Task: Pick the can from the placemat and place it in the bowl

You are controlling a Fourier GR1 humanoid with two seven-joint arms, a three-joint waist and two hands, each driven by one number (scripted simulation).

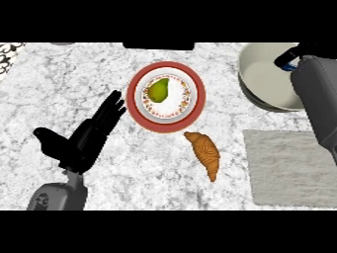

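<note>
Grey and bare, the placemat lies at the counter's near right corner, the can no longer on it. My left hand rests open near the left edge, fingers straight. Farther on sit a croissant and a red-rimmed plate holding a green fruit, well apart from my work. At the far right edge my right hand hangs over the bowl. I think the can is the blue-and-white sliver beneath it; whether my fingers clasp it, I cannot tell. I should centre over the bowl's hollow and lower before letting go, so it lands without tipping.
</note>
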